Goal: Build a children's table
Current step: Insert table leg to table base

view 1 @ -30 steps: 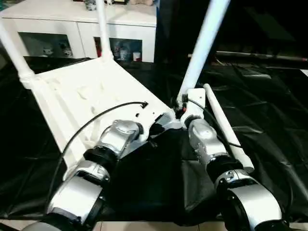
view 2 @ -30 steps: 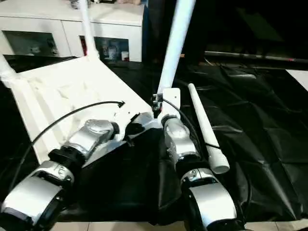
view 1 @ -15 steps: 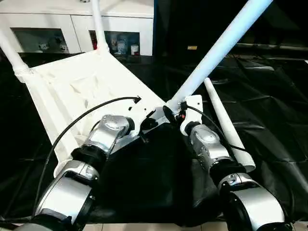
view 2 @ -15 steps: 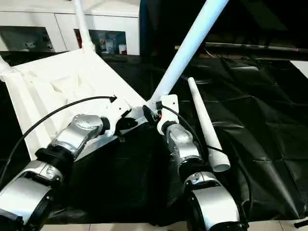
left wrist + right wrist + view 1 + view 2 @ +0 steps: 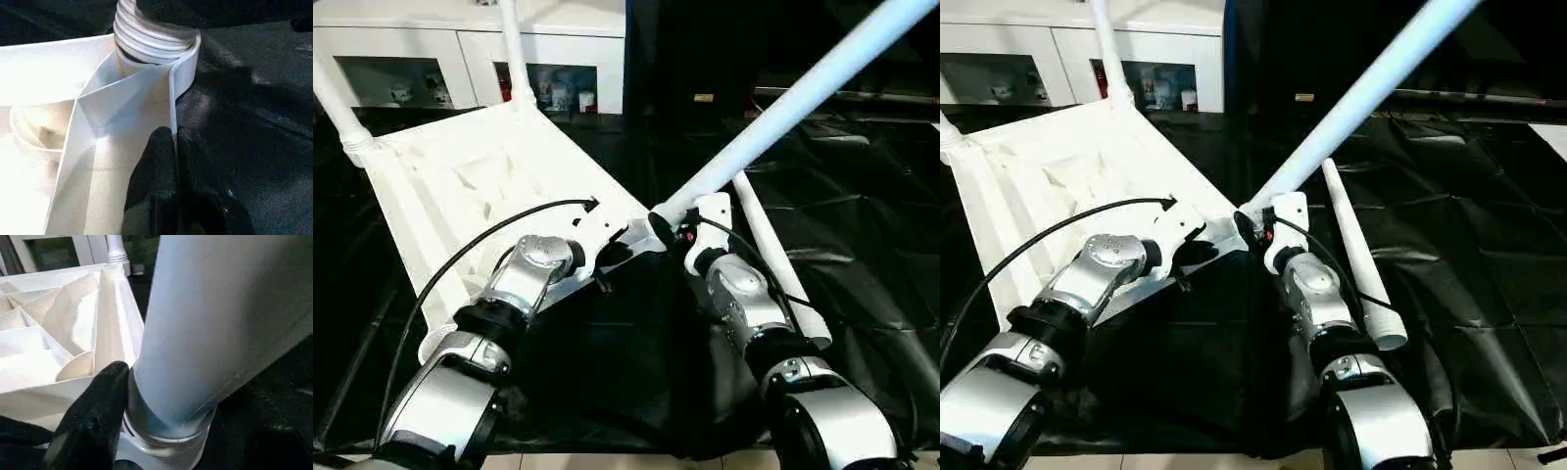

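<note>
While my left gripper (image 5: 175, 147) pinches tabletop (image 5: 460, 176) rim shut, leg (image 5: 783, 108) in near socket slants up-right; right gripper (image 5: 105, 396) jaws unreadable.

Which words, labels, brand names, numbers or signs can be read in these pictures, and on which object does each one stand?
None can be read.
tabletop: plain white ribs, no print.
leaning leg: no marking.
loose leg on the black sheet: no marking.
cabinet: small items behind the glass, any print too small to read.
small yellowish patch in the dark background: too blurred to read.
</note>
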### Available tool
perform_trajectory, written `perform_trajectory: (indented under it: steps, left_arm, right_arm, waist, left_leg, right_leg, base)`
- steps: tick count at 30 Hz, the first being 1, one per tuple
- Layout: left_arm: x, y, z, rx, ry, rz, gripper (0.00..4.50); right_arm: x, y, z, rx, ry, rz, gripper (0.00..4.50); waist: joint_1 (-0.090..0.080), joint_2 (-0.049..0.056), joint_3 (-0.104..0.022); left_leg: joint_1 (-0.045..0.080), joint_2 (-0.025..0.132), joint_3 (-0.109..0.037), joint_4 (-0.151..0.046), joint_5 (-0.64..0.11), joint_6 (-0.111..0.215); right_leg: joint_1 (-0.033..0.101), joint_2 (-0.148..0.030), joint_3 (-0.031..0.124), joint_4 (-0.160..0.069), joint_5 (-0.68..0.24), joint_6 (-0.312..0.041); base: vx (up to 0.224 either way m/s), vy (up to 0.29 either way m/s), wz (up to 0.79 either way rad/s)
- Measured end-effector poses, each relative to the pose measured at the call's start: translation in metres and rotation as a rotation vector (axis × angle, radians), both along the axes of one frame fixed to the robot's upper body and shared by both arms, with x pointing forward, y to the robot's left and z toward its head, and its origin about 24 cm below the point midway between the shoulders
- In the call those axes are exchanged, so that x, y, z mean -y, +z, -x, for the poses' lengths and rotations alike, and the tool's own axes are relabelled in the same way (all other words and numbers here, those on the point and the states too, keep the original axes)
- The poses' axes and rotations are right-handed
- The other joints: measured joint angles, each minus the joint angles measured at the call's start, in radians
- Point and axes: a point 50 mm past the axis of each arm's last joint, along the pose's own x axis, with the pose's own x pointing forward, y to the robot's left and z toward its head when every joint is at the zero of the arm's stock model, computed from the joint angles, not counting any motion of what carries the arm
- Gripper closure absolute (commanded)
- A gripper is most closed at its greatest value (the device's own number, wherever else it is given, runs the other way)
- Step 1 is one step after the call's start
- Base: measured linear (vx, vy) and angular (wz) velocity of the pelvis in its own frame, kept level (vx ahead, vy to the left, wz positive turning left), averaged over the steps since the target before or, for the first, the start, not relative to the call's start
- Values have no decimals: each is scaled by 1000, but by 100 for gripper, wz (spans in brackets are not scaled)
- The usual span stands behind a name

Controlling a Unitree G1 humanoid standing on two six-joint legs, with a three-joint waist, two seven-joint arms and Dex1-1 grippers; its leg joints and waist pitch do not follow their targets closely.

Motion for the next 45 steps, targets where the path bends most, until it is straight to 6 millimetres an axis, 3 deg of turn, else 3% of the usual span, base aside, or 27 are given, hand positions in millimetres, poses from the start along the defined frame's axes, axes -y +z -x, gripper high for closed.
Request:
perform_trajectory:
  steps: [5,13,22,36,45]
  left_arm:
    - [-3,0,2,0,-26,-4,450]
    - [-14,0,12,1,-125,-22,450]
    - [-33,4,25,-45,-272,-55,450]
    - [-33,6,32,-46,-337,-70,450]
    - [-33,5,36,-61,-376,-79,450]
  right_arm:
    - [4,-1,3,8,43,6,211]
    - [25,7,7,-11,274,64,212]
    - [65,29,15,-143,586,70,212]
    - [38,34,16,-171,734,107,212]
    - [28,43,4,-157,737,291,212]
  waist:
    - [2,0,0]
    - [8,-5,2]
    - [23,-14,5]
    - [31,-20,8]
    - [34,-23,8]
  left_leg:
    - [0,0,0,2,0,0]
    - [-1,0,0,4,0,0]
    - [-2,1,1,8,-1,2]
    - [-2,3,2,16,-2,5]
    - [-2,3,5,22,-3,5]
  right_leg:
    - [0,0,1,1,0,0]
    - [0,0,1,3,0,0]
    - [0,-1,0,4,0,0]
    - [0,-2,0,8,0,0]
    - [0,-5,0,13,0,0]
  base:
    - [0,0,0]
    - [0,0,0]
    - [0,0,0]
    - [0,0,0]
    - [0,0,0]
